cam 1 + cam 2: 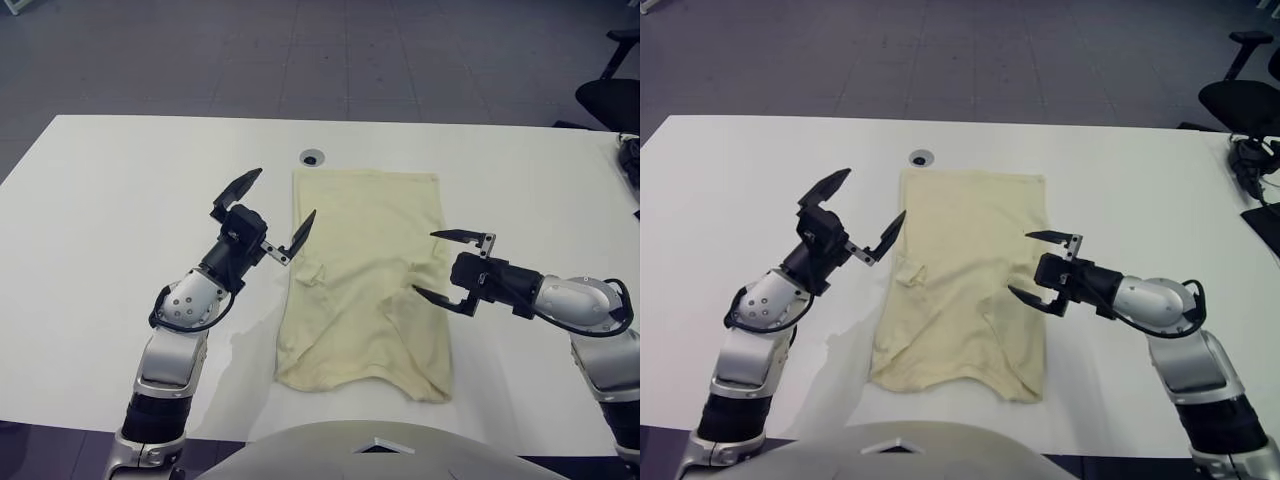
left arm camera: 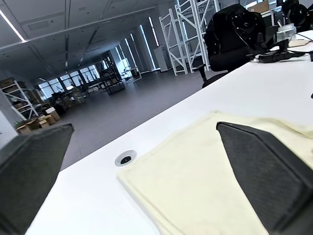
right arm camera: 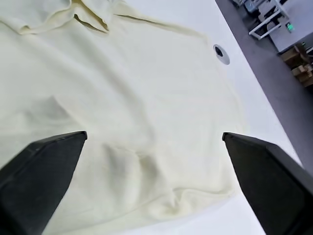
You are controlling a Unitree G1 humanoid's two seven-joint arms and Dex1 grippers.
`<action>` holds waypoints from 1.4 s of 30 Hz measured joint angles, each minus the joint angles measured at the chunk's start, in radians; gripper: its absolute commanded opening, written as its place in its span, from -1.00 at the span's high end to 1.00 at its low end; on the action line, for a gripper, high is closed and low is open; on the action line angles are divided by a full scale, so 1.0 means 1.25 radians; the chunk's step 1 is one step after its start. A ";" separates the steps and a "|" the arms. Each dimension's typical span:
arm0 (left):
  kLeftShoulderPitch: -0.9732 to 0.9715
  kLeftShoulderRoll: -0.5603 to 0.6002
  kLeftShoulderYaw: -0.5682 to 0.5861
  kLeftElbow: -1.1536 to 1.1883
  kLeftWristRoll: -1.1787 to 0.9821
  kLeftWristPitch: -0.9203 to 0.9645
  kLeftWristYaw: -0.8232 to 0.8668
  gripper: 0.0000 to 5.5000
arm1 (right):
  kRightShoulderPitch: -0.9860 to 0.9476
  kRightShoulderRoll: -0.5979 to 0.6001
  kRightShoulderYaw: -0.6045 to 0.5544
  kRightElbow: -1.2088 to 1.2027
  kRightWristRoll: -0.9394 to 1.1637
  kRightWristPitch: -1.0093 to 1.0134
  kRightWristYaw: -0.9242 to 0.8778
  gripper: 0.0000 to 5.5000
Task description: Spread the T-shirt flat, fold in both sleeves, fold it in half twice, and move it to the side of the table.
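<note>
lying on white table [image 1: 120, 200], cream t-shirt [image 1: 365, 270]; grey floor [image 1: 250, 50], black chair [image 1: 610, 100] behind.

text: none legible — labels: none — numbers: none — signs: none

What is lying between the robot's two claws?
The pale yellow T-shirt lies on the table between the left gripper and right gripper; the left eye view shows it.

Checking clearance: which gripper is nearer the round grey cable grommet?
Left. The left gripper hovers close to the grommet; the right gripper is farther, over the pale yellow T-shirt.
</note>
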 measured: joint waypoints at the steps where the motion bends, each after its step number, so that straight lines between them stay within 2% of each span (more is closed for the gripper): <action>1: 0.011 0.016 -0.014 -0.003 0.001 -0.002 -0.023 -0.96 | 0.044 -0.004 -0.008 -0.045 0.026 0.040 0.012 -0.96; 7: 0.121 0.162 -0.093 -0.085 0.028 -0.014 -0.188 -0.96 | 0.237 -0.084 -0.085 -0.250 0.119 0.185 0.097 -0.96; 11: 0.175 0.268 -0.115 -0.163 0.056 -0.013 -0.272 -0.96 | 0.281 -0.130 -0.095 -0.310 0.129 0.272 0.116 -0.96; 15: 0.232 0.335 -0.151 -0.193 0.104 -0.010 -0.320 -0.96 | 0.295 -0.155 -0.095 -0.345 0.132 0.325 0.122 -0.96; 21: 0.276 0.370 -0.193 -0.194 0.173 -0.011 -0.333 -0.96 | 0.297 -0.181 -0.046 -0.351 0.103 0.353 0.111 -0.96; 29: 0.301 0.374 -0.194 -0.196 0.202 -0.017 -0.324 -0.96 | 0.277 -0.215 0.041 -0.346 0.033 0.364 0.095 -0.96; 34: 0.315 0.381 -0.185 -0.203 0.214 -0.017 -0.312 -0.96 | 0.254 -0.225 0.082 -0.336 0.000 0.363 0.091 -0.65; 42: 0.330 0.388 -0.171 -0.209 0.244 -0.010 -0.290 -0.47 | 0.247 -0.233 0.102 -0.334 -0.020 0.340 0.088 -0.19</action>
